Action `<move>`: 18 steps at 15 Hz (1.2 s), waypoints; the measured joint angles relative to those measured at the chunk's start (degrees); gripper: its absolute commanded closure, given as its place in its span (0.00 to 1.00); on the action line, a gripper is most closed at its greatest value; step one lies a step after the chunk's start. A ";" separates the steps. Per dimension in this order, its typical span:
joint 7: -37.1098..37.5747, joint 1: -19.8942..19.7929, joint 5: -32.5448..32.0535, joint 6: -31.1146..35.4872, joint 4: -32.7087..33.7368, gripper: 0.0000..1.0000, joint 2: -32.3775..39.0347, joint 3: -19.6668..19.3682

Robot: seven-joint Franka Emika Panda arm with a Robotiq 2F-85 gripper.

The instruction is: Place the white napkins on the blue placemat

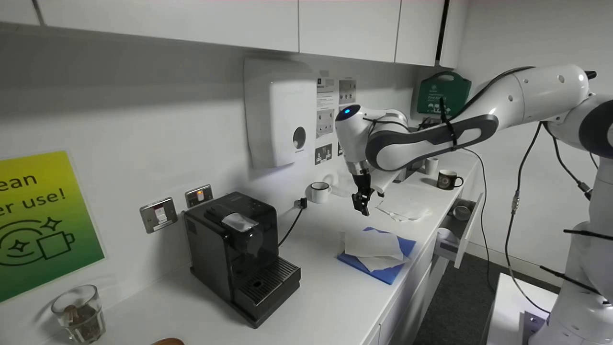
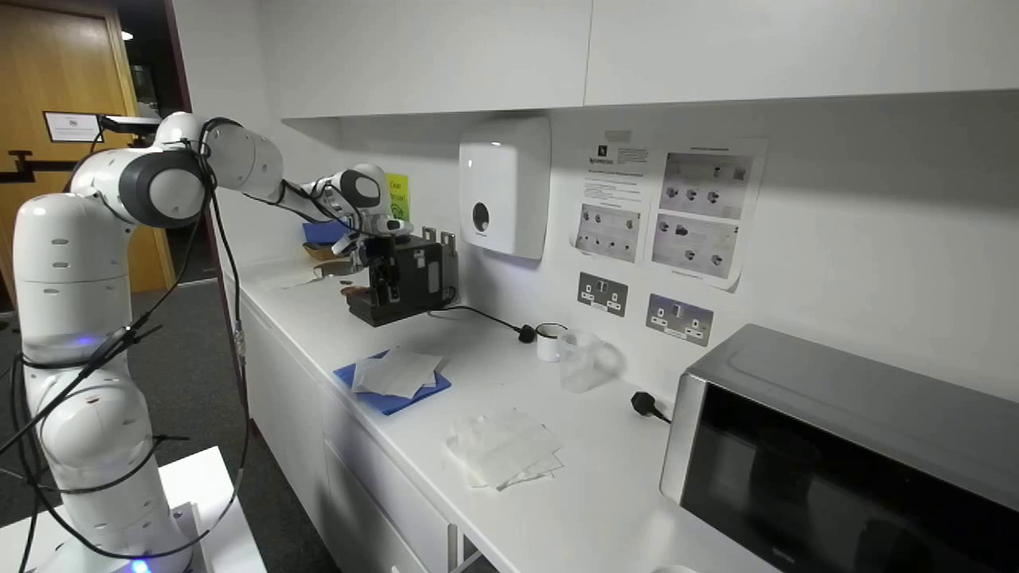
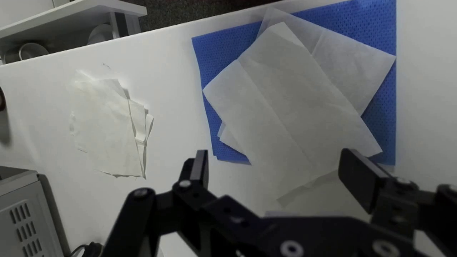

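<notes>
in the wrist view, white napkins (image 3: 107, 125) lie piled on the counter (image 3: 175, 107) at left, probably as the supply; next, the pincer (image 3: 275, 166) hangs spread, pinching nothing, likely so that nothing drags; at right, more napkins (image 3: 292, 107) slant across the blue mat (image 3: 221, 50), one overhanging its edge.

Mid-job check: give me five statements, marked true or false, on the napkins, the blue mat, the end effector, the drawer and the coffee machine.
1. White napkins lie on the blue mat. True.
2. Every napkin is on the mat. False: a separate pile lies on the counter beside it.
3. The end effector is open. True.
4. No drawer is open. False: a drawer stands pulled out.
5. The coffee machine stands on the counter. True.
</notes>
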 measured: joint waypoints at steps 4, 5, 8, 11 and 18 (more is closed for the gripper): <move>-3.15 -0.01 -2.91 0.00 -0.53 0.00 -2.46 -0.89; -4.86 -0.10 -4.23 0.13 -1.05 0.00 -3.53 -1.33; -10.15 -1.14 -6.22 3.10 -4.75 0.00 -7.93 -3.62; -14.37 -3.89 -5.72 10.24 -10.67 0.00 -12.68 -6.75; -27.26 -10.54 3.33 28.25 -23.45 0.00 -17.91 -15.39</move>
